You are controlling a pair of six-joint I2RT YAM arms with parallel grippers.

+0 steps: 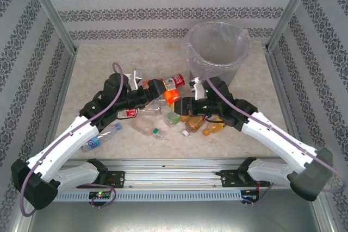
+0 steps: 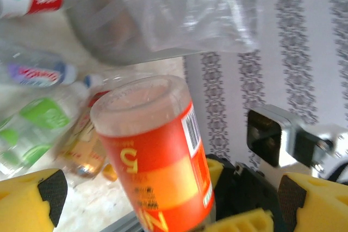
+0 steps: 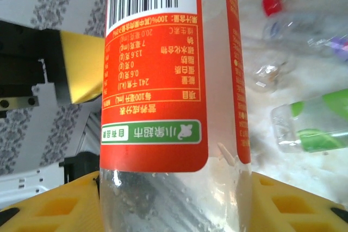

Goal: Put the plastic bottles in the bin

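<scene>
An orange-labelled plastic bottle (image 1: pixel 171 97) hangs above the table between my two grippers. My right gripper (image 1: pixel 183 105) is shut on it; in the right wrist view its yellow fingers (image 3: pixel 49 205) press both sides of the clear lower part of the bottle (image 3: pixel 163 80). My left gripper (image 1: pixel 162 91) is open, and in the left wrist view the bottle (image 2: pixel 157 156) stands between its wide-apart pads (image 2: pixel 32 199) without touching them. The bin (image 1: pixel 217 52), a grey bucket with a clear liner, stands at the back right. Several more bottles lie on the table, among them a red-labelled one (image 1: pixel 176 81).
A blue-labelled bottle (image 1: pixel 100 137) lies by the left arm. A clear bottle with a green cap (image 1: pixel 150 130), a green-labelled one (image 1: pixel 173 118) and amber ones (image 1: pixel 197 123) crowd the table below the grippers. Patterned walls and metal posts ring the table.
</scene>
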